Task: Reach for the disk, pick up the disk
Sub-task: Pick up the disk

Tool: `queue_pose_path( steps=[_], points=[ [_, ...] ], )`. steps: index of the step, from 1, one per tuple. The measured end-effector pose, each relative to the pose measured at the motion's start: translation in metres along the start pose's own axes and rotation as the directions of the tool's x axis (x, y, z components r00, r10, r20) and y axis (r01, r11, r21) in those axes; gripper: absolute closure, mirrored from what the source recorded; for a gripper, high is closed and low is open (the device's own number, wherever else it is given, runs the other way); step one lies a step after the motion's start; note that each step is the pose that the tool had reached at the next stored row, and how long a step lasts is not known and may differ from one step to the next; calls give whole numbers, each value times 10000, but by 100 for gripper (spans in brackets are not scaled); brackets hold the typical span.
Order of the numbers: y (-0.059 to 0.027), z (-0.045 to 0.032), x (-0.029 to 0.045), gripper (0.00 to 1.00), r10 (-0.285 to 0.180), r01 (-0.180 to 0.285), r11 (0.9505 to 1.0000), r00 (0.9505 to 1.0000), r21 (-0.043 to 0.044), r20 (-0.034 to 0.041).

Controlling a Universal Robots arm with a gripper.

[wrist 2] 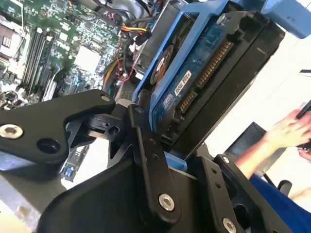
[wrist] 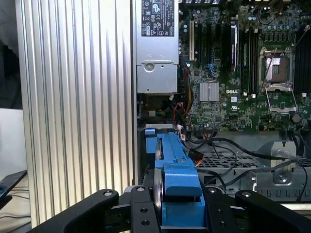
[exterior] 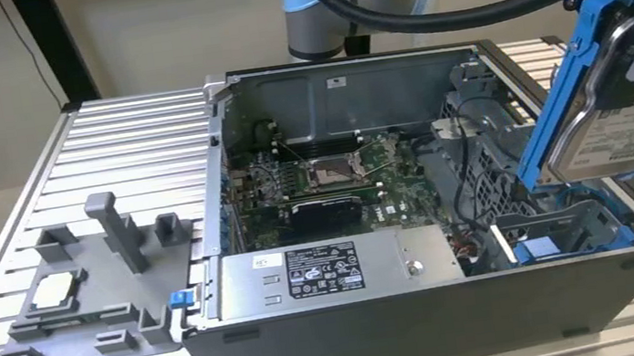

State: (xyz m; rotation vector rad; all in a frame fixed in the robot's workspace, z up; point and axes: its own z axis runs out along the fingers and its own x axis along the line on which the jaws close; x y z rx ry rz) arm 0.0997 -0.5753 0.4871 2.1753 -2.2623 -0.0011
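Exterior view: disk (exterior: pixel 623 124), blue-bracketed, tilted, hung above the open computer case (exterior: pixel 432 301) on the bench (exterior: pixel 116 140). Pincer (wrist: pixel 179 213) was clenched on the disk's bracket edge.

You see the flat silver-grey metal disk (exterior: pixel 620 131) with its white paper-like label, framed by a smooth blue plastic bracket (exterior: pixel 565 81); your matt black gripper (wrist: pixel 181 206) contrasts with the ribbed, brushed-looking aluminium table (exterior: pixel 129 147) and the matt grey plastic fixture (exterior: pixel 93 295) at the exterior view's left
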Motion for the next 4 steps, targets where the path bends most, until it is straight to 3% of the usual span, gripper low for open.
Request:
queue_pose_path(
  steps=[4],
  points=[
    [0, 0, 0, 100, -1, 1, 10000, 10000, 0, 0]
  ],
)
